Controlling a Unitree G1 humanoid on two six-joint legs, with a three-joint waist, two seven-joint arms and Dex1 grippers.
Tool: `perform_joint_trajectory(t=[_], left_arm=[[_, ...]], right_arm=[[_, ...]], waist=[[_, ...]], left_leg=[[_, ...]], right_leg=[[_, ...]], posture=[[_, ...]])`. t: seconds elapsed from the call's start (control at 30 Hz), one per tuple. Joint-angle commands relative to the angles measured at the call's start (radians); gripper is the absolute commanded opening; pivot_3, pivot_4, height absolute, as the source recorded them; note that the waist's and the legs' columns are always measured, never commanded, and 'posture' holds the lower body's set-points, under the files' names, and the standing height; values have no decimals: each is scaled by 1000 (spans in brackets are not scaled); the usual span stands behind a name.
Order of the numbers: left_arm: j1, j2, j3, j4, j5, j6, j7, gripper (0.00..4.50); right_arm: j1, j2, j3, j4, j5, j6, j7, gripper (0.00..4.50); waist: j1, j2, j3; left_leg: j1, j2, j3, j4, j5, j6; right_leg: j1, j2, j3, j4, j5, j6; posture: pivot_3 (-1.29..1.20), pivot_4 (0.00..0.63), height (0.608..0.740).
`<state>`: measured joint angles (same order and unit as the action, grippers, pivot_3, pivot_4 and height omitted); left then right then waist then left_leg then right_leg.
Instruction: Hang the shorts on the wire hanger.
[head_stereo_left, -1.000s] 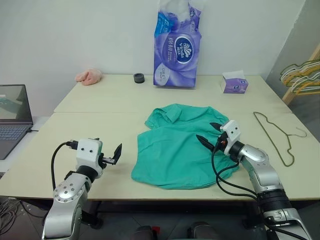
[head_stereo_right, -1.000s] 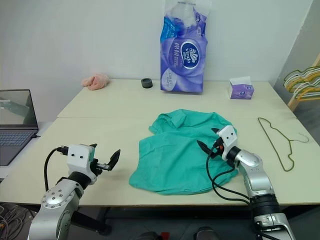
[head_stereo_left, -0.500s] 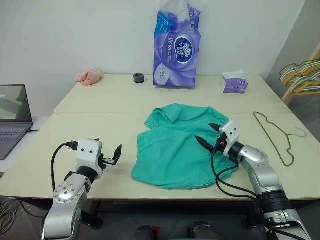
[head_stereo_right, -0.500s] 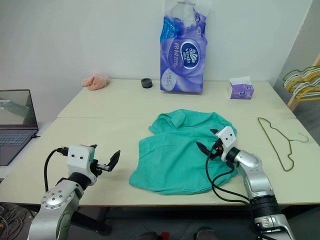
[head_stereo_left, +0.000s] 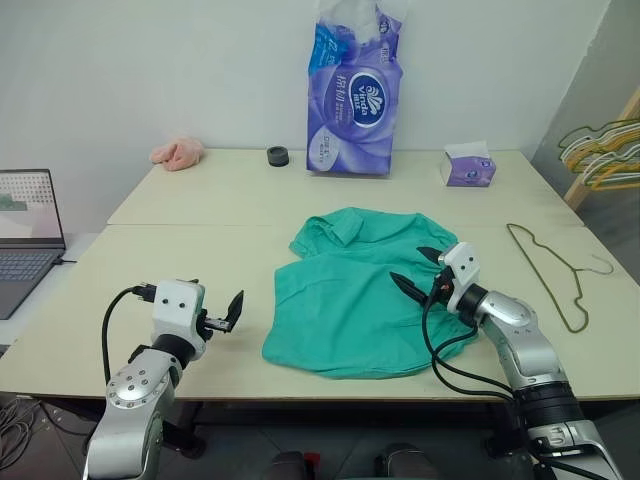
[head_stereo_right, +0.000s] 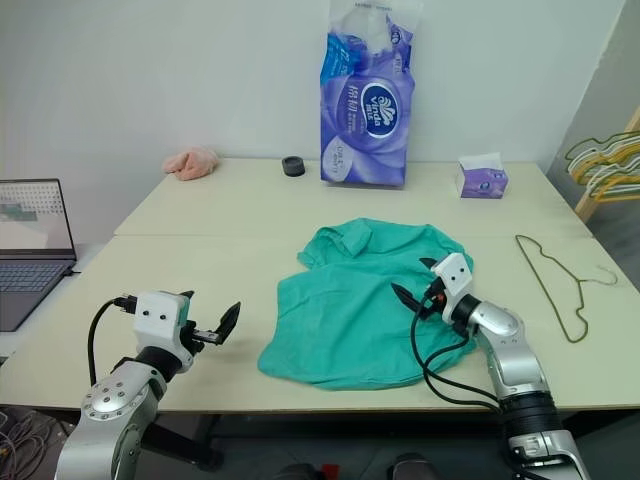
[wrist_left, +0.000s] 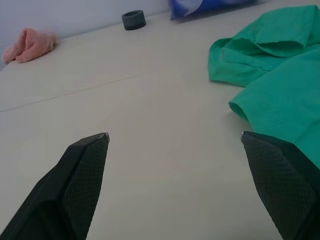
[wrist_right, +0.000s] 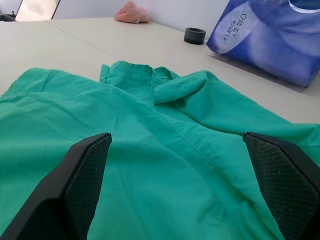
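Note:
The teal-green shorts (head_stereo_left: 345, 300) lie crumpled flat in the middle of the near table, also filling much of the right wrist view (wrist_right: 165, 145). My right gripper (head_stereo_left: 417, 268) hovers open just over the cloth's right part, nothing between its fingers. Well to the left of the shorts, my left gripper (head_stereo_left: 232, 308) stands open over bare tabletop, empty; the shorts' edge (wrist_left: 270, 90) shows ahead of it in the left wrist view. The wire hanger (head_stereo_left: 552, 272) lies flat on the table's right side, apart from the shorts and from both grippers.
At the back stand a purple tissue-roll pack (head_stereo_left: 355, 95), a small tissue box (head_stereo_left: 468, 166), a black ring (head_stereo_left: 278, 155) and a pink cloth lump (head_stereo_left: 178, 153). A laptop (head_stereo_left: 25, 235) sits off the table's left. Coloured hangers (head_stereo_left: 600, 150) hang at the far right.
Neither gripper nor the shorts have moved. Only the picture on the laptop's screen has changed.

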<state>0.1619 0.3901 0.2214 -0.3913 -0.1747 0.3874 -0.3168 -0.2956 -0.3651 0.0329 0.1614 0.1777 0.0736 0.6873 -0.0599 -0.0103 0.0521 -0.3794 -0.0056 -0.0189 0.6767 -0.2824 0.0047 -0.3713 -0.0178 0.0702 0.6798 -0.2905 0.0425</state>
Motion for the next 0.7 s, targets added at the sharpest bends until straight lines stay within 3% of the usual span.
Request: perform_joint_trajectory(t=[0.03, 0.4, 0.7], left_arm=[[-7, 11, -5, -43, 5, -3, -2, 4473], [-30, 53, -15, -29, -31, -8, -93, 4473], [-37, 106, -73, -31, -28, -9, -169, 4473]], right_arm=[[-10, -11, -5, -43, 7, -11, 10, 4500], [31, -108, 46, -168, 15, 0, 147, 4500], [92, -272, 78, -289, 8, -6, 316, 4500]], waist=[[0, 0, 0], [-2, 0, 0], [-22, -2, 5]], left_leg=[[0, 0, 0, 0, 0, 0], [0, 0, 0, 0, 0, 0], [0, 0, 1, 0, 0, 0]], right_leg=[[0, 0, 0, 0, 0, 0], [0, 0, 0, 0, 0, 0], [0, 0, 0, -1, -1, 0]], posture=[[-77, 23, 740], [-114, 25, 740], [-146, 31, 740]])
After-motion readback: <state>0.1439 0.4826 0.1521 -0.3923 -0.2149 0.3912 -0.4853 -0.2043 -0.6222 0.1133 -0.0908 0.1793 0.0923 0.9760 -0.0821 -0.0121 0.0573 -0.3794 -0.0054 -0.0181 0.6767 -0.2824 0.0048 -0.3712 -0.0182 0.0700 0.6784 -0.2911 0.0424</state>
